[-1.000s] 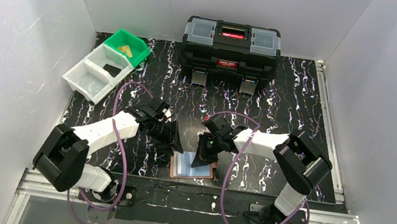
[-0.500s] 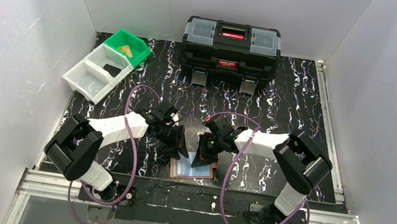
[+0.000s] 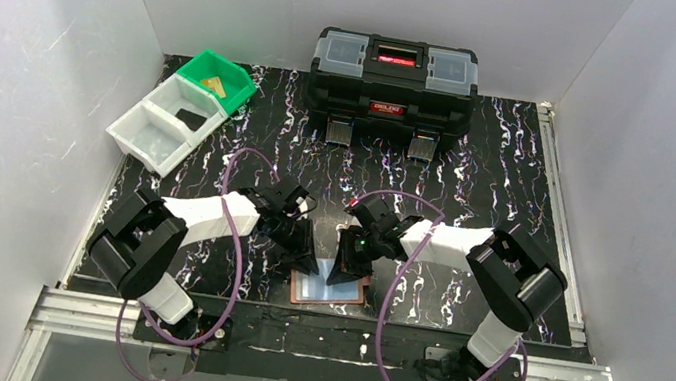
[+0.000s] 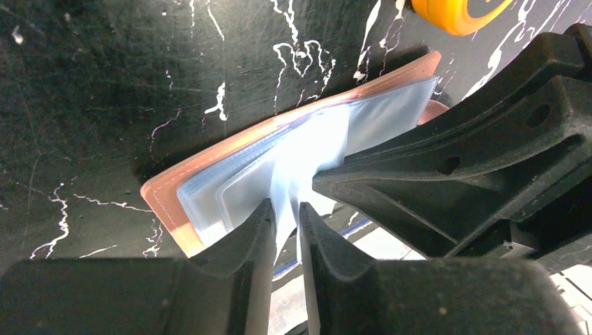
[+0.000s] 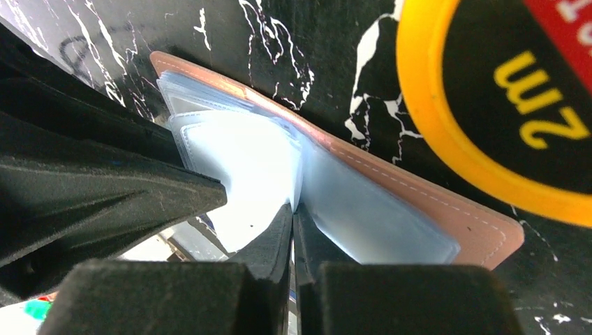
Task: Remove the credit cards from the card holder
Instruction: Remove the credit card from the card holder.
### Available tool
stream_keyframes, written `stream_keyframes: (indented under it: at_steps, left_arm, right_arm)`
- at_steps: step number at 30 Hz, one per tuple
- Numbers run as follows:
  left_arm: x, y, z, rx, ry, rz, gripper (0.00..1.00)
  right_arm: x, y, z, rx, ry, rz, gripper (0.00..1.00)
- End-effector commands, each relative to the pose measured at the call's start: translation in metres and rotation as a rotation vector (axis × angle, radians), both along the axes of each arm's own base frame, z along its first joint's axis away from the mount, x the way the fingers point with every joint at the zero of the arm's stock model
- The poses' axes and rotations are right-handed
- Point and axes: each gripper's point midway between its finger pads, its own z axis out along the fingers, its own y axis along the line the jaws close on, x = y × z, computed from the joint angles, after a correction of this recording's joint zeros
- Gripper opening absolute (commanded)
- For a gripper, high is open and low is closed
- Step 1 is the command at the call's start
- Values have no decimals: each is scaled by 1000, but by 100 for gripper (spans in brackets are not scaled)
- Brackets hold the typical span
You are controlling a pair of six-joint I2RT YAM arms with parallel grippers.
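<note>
The tan card holder lies open on the mat near the front edge, its pale bluish sleeves fanned up. It also shows in the left wrist view and the right wrist view. My right gripper is shut on one clear sleeve and holds it upright. My left gripper stands opposite, its jaws a narrow gap apart around a pale sheet edge; I cannot tell whether that is a card or a sleeve. A gold-tan card lies in the green bin and a black card in the white bin.
A yellow tape measure lies just behind the holder. A large black toolbox stands at the back centre. The green bin and the white bin are at the back left. The two grippers are almost touching.
My left arm has shifted a little right and toward the front, its gripper staying at the holder's left side. My right gripper has stayed on the sleeve.
</note>
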Motion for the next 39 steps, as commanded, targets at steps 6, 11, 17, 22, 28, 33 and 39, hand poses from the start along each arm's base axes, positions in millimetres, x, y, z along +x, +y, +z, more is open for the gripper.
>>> stream_keyframes:
  at_steps: [6,11,17,22,28,33,39]
  left_arm:
    - [10,-13,16,-32,-49,4,3]
    - [8,-13,23,-40,-54,-16,0]
    - [7,-21,33,-75,-47,-52,15]
    - [10,-33,37,-93,-43,-75,25]
    - [13,-53,37,-96,-38,-110,34]
    - [12,-71,28,-98,-18,-128,36]
    - [14,-84,16,-84,3,-139,38]
  right_arm:
    - [6,-7,32,-3,-79,11,33]
    - [16,-2,59,18,-128,-8,46]
    - [25,-22,82,-57,-206,-70,54]
    - [28,-46,97,-94,-258,-135,64]
    - [25,-67,105,-106,-285,-191,68]
    - [22,-78,108,-108,-295,-213,69]
    - [18,-82,99,-124,-276,-212,70]
